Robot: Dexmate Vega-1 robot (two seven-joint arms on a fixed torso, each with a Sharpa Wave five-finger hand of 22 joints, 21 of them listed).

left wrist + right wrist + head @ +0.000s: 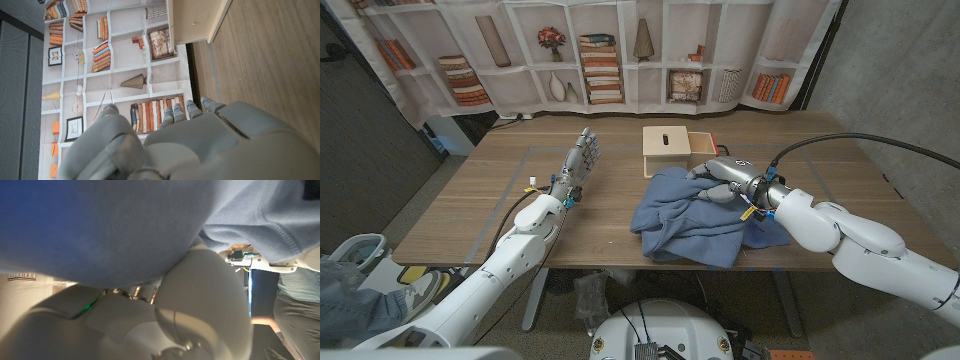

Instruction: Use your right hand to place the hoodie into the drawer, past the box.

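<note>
Soft blue fabric hoodie [692, 216] lies crumpled on the wooden tabletop [480, 210], just in front of the light wooden box [670, 152] with a slot in its lid — touching its near side. Right hand [720, 185] sits on top of the hoodie with fingers curled into the cloth; whether it actually holds the fabric, can't tell. In the right wrist view blue cloth drapes over the hand. Left hand [582, 158] points forward, about level, well apart from the hoodie — fingers spread, holding nothing.

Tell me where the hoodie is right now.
In the head view the blue hoodie lies bunched on the table's right half, just in front of the wooden box, with the right hand on it.
</note>
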